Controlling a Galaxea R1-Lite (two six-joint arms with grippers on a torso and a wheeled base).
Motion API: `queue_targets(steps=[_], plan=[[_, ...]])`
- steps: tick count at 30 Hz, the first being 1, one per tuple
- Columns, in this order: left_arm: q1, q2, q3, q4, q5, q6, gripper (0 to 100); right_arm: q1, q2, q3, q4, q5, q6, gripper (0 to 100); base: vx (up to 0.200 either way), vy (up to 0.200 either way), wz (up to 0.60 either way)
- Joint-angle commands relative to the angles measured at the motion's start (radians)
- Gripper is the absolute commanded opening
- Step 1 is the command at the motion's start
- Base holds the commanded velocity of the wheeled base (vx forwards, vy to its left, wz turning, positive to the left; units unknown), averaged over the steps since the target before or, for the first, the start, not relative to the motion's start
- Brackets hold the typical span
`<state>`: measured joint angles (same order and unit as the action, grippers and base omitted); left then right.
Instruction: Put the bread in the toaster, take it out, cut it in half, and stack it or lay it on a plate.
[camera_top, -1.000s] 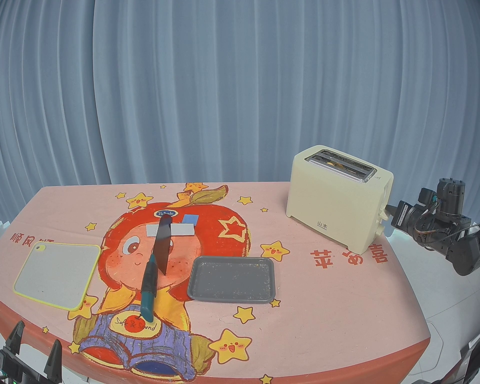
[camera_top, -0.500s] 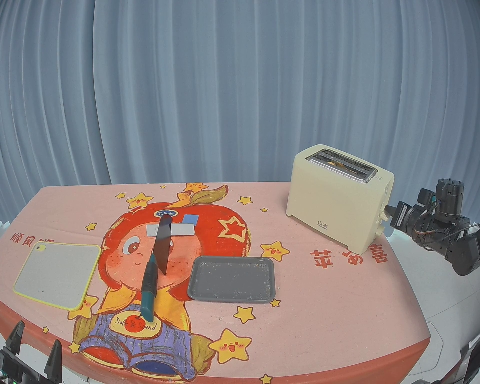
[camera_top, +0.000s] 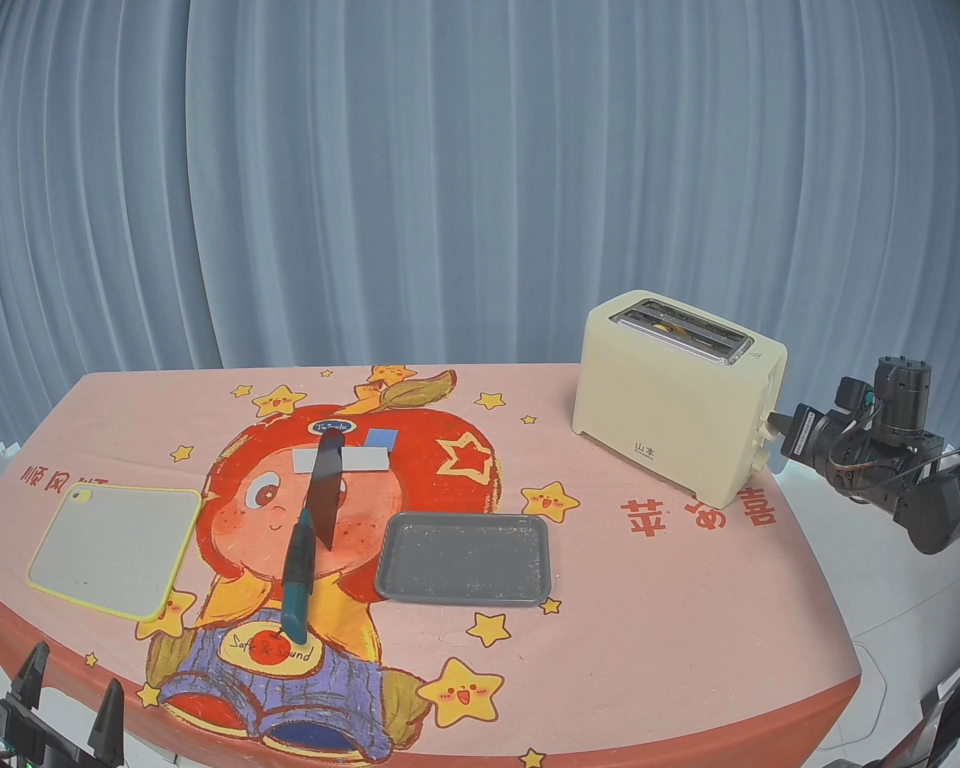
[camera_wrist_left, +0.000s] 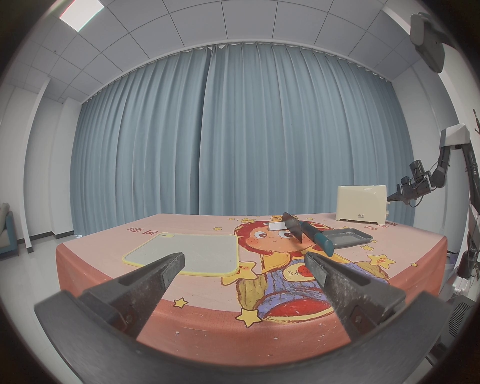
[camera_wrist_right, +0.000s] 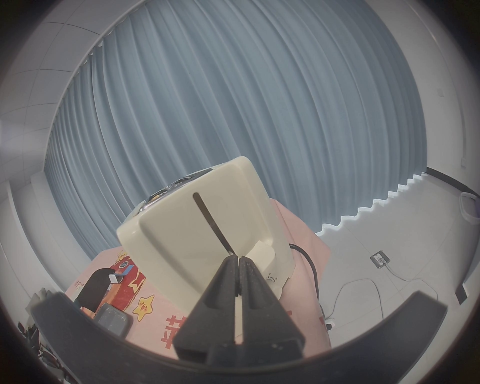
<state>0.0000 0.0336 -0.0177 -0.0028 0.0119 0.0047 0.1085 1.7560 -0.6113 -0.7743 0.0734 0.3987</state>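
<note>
Facing boxy toaster (camera_top: 675, 400) (smooth, cream): right hand (camera_wrist_right: 238, 261)

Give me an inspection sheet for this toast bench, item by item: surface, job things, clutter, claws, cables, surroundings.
Surface: table under a pink cartoon cloth.
Job's things: toaster at the far right, something brownish in a slot, likely the bread; knife with its blade propped on small blocks; grey tray mid-table; cutting board at the left.
Clutter: nothing seen.
Claws: left claw open, off the table's near left edge; right claw shut, at the toaster's lever end.
Cables: black cable behind the toaster.
Surroundings: blue curtain behind the table.
</note>
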Motion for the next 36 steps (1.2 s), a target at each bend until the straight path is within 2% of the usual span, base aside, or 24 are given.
queue_targets(steps=[1, 9, 15, 16, 22, 24, 27, 31, 34, 36], plan=[[0.000, 0.002, 0.018, 0.000, 0.000, 0.000, 100, 0.003, -0.036, -0.001, -0.008, 0.000, -0.001, 0, 0.000, 0.000, 0.00], [0.000, 0.002, 0.018, 0.000, 0.000, 0.000, 100, 0.002, -0.110, -0.001, -0.010, 0.000, -0.003, 0, 0.000, 0.000, 0.00], [0.000, 0.002, 0.018, 0.000, 0.000, 0.000, 100, -0.009, -0.150, 0.011, -0.010, 0.002, -0.041, 0, 0.000, 0.000, 0.00], [0.000, 0.002, 0.018, 0.000, 0.000, 0.000, 100, -0.009, -0.184, 0.025, -0.014, 0.000, -0.058, 0, 0.000, 0.000, 0.00], [0.000, 0.002, 0.018, 0.000, 0.000, 0.000, 100, 0.008, -0.352, 0.085, -0.020, 0.012, -0.063, 0, 0.000, 0.000, 0.00], [0.002, 0.002, 0.018, 0.000, 0.000, 0.000, 100, -0.010, -0.357, 0.105, -0.034, 0.011, -0.064, 0, 0.000, 0.000, 0.00], [0.000, 0.002, 0.018, 0.000, 0.000, 0.000, 100, -0.078, -0.363, 0.143, -0.056, 0.019, -0.075, 0, 0.000, 0.000, 0.00], [0.002, 0.002, 0.018, 0.000, 0.000, 0.000, 100, -0.101, -0.412, 0.229, -0.194, 0.060, -0.221, 0, 0.000, 0.000, 0.00], [0.000, 0.002, 0.018, 0.000, 0.000, 0.000, 100, -0.110, -0.446, 0.297, -0.266, 0.089, -0.284, 0, 0.000, 0.000, 0.00], [0.000, 0.002, 0.018, 0.000, 0.000, 0.000, 100, -0.145, -0.480, 0.354, -0.284, 0.101, -0.328, 0, 0.000, 0.000, 0.00]])
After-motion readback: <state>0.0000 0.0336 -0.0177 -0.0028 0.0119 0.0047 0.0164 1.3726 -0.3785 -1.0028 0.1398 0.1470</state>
